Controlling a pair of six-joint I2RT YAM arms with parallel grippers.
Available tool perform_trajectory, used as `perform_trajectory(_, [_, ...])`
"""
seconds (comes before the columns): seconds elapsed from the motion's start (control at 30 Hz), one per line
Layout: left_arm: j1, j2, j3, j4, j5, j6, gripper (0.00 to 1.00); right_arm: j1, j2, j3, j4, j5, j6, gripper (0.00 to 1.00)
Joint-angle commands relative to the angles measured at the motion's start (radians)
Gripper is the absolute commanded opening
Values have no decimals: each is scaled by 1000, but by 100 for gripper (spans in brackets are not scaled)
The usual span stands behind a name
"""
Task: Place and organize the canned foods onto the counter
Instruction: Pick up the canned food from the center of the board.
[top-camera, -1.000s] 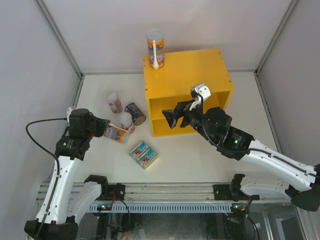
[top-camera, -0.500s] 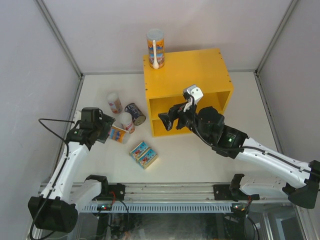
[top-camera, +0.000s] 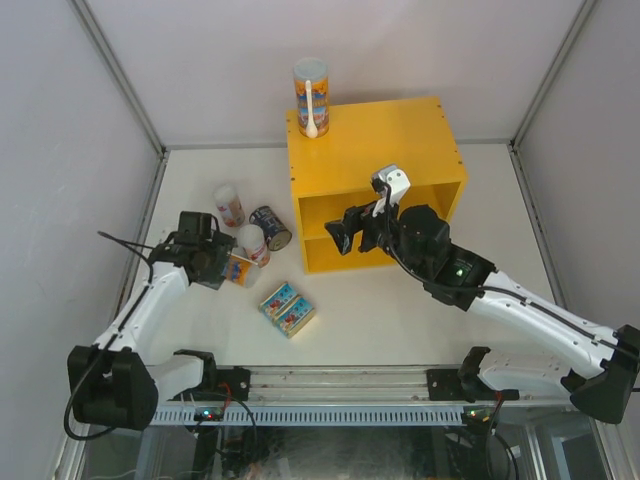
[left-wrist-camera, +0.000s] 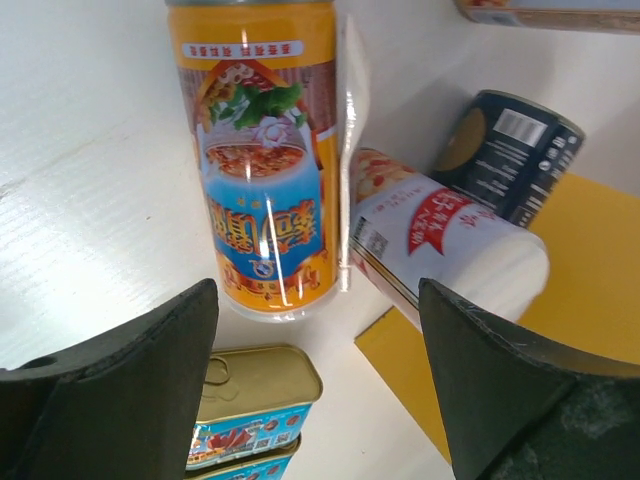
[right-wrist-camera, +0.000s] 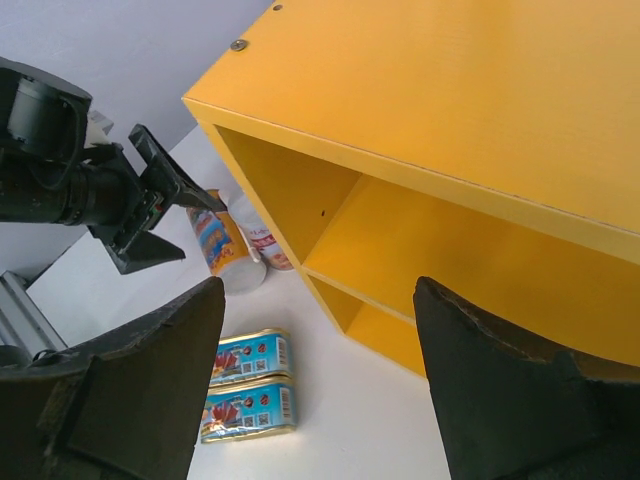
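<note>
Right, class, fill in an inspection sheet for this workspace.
Surface: white table, no spills.
Job's things: one tall tube upright on the yellow box; a second tube lying on the table beside two white-pink tubes, dark can, flat tins.
Clutter: nothing seen.
Grippers: left gripper open at the second tube's end; right gripper open, empty, facing the box.
Cables: black cable loops off left arm.
Surroundings: white walls, metal rail.

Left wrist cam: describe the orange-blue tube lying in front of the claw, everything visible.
The tall orange-blue tube lies on its side on the white table, just ahead of the open left claw, ungripped. Glossy printed label: orange ground, blue panel, food picture. A white plastic spoon runs along one side. A shorter white-pink tube lies close against that side; contact unclear.
</note>
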Motion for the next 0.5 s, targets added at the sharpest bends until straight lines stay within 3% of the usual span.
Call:
perform_trajectory(0.0, [4, 43, -29, 37, 19, -43, 85, -24, -3, 1, 42, -45, 9, 76])
perform_trajectory(0.47, [6, 175, -4, 28, 5, -90, 95, -79, 29, 1, 55, -108, 11, 76])
